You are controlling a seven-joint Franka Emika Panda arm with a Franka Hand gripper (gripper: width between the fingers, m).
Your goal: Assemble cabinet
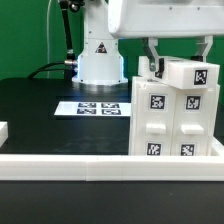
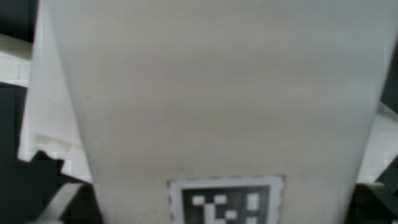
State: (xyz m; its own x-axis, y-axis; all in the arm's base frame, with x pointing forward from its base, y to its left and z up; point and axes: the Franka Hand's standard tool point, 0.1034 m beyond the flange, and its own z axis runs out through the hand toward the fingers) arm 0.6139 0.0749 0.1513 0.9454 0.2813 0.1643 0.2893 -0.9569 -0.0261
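A: Where's the cabinet?

B: Box (image 1: 175, 118) stands at the exterior view's right, against the rail (image 1: 100, 165). A tagged panel (image 1: 190, 73) sits on top, slightly tilted.

A: Gripper?

B: Gripper (image 1: 172, 62) is over the top, fingers (image 1: 151, 55) straddling the panel. Clamped on it.

A: Step?

B: Looks like seating that top piece. Next: square it, press down.

A: Wrist view?

B: Only the panel (image 2: 205, 110) face close up, one tag (image 2: 226, 203). The marker board (image 1: 98, 107) shows only in the exterior view.

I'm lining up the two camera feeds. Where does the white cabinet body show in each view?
Exterior view: the cabinet body stands upright at the picture's right, under the gripper.
Wrist view: mostly hidden; the separate top panel fills most of the frame.
Shared landmark: a black-and-white tag on the white surface.
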